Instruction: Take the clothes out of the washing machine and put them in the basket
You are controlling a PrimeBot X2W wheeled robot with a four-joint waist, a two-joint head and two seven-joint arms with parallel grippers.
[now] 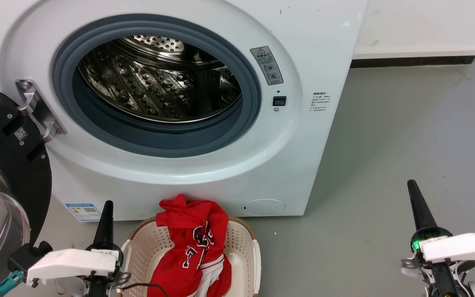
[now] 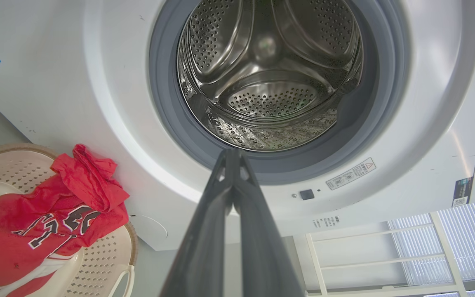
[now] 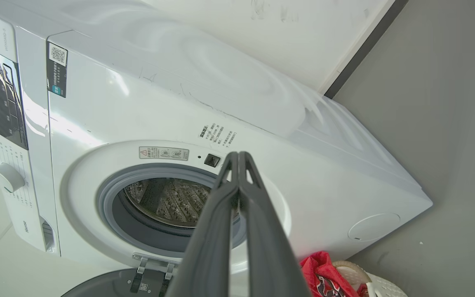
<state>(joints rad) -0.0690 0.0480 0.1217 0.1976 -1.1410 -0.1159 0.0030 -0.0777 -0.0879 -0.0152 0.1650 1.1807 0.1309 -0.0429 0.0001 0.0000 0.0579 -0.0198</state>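
Red clothes down in the basket, heaped along its middle and spilling up over the rim nearest the washing machine. Basket on the floor right at the foot of the washing machine, below the round opening.

Just beside that red heap, on its left: the left end effector, clenched, fingers pressed together with nothing between them, clear of the cloth, tip aimed up at the washing machine's front. From the left wrist, same fingers lined up on the lower edge of the grey rubber ring, clothes off low to the left.

Well apart on the other side: the right end effector, also clenched on nothing, out over the floor past the washing machine's right corner.

Counting now. One washing machine, one perforated steel drum, one round door swung wide at the washing machine's left. One basket. One red heap, black-and-white lettering and striped trim on show; whether a single garment or more, cannot tell. Two end effectors. Three labels on the washing machine's front in the head view: a grey warning sticker right of the opening, small print further right, a blue tag low on the left.
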